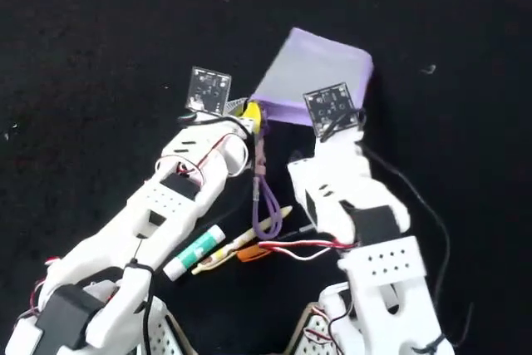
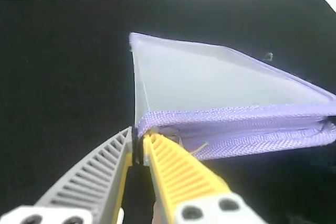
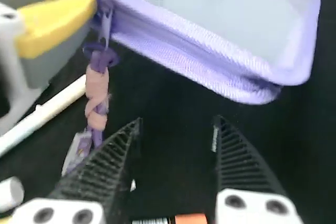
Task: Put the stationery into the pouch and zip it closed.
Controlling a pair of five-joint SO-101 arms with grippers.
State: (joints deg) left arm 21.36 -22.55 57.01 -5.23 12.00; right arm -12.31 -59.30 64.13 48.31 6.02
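The lilac pouch [image 1: 314, 68] lies at the middle of the black table, its zip edge [image 2: 236, 129] toward the arms. My left gripper [image 2: 137, 136] is shut on the pouch's near corner, pinched between the grey and yellow fingers [image 1: 252, 115]. A purple pull strap [image 3: 97, 90] hangs from that corner and trails back along the table [image 1: 266, 205]. My right gripper [image 3: 176, 124] stands open just short of the zip edge, with nothing between its black fingers. A white glue stick [image 1: 195, 252], a pencil [image 1: 241, 243] and an orange item [image 1: 252, 253] lie between the arms, outside the pouch.
Red and white cables [image 1: 307, 247] run across the table between the arms near the stationery. A white pen-like stick [image 3: 42, 114] lies beside the strap. Black cloth [image 1: 465, 122] stretches bare to the right and left of the pouch.
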